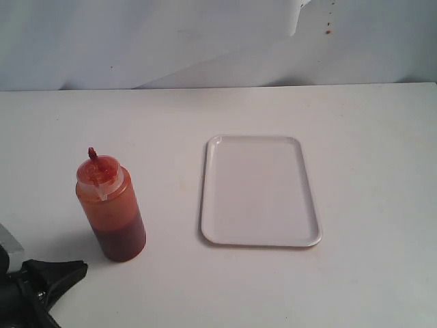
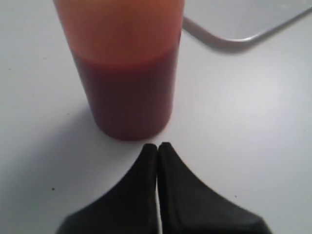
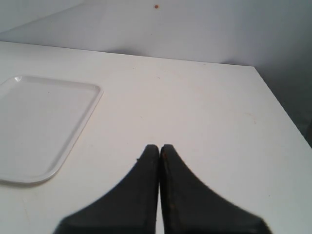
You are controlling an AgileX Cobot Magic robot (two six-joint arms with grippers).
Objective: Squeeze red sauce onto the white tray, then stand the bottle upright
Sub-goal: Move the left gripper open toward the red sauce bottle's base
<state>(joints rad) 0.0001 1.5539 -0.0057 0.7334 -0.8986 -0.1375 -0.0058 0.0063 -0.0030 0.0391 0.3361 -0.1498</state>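
Note:
The bottle (image 1: 111, 208) stands upright on the table at the left, nozzle up, with dark red sauce (image 1: 121, 240) filling its lower part. The white tray (image 1: 259, 191) lies flat to its right, with nothing on it. My left gripper (image 1: 74, 270) is at the lower left corner, just in front of the bottle, shut and holding nothing. In the left wrist view its tips (image 2: 158, 145) sit a short way from the bottle's base (image 2: 126, 92); a tray corner (image 2: 234, 24) shows behind. My right gripper (image 3: 159, 146) is shut over bare table, with the tray (image 3: 39, 122) off to one side.
The white table's far edge (image 1: 218, 87) meets a pale backdrop with a few small red specks (image 1: 328, 31). In the right wrist view the table's side edge (image 3: 282, 107) runs close by.

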